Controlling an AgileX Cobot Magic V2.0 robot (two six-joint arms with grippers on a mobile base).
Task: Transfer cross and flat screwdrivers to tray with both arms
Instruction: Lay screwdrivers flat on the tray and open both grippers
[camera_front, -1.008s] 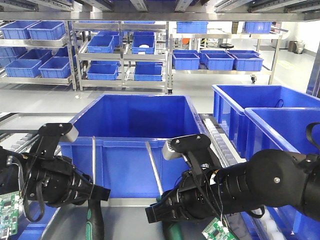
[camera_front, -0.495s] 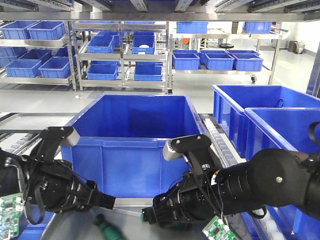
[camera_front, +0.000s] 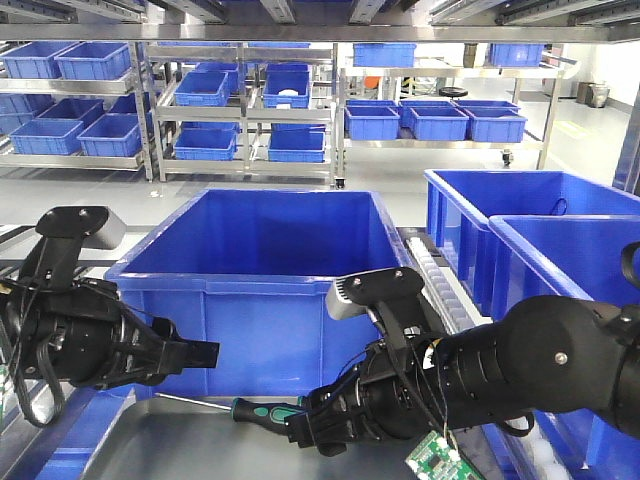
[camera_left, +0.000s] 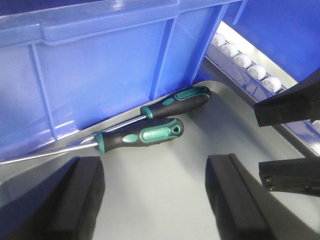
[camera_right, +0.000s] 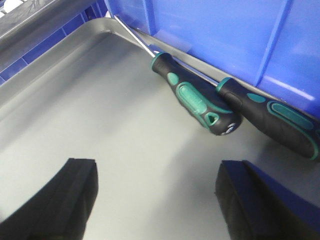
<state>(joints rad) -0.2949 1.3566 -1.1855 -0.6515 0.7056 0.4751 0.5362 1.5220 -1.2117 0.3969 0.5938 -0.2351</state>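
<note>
Green-and-black-handled screwdrivers, two of them, lay side by side in the grey metal tray (camera_left: 165, 200), shafts along the wall of the big blue plastic bin (camera_left: 100, 55): the nearer screwdriver (camera_left: 142, 136) and the farther screwdriver (camera_left: 175, 101), handles touching, seemingly rolled to the tray's edge. Both grippers hung wide open and empty: left gripper (camera_left: 160, 200), right gripper (camera_right: 155, 200). A second earlier each tool stood upright, clamped; half a second ago one lay down; now the left arm had drawn back.
</note>
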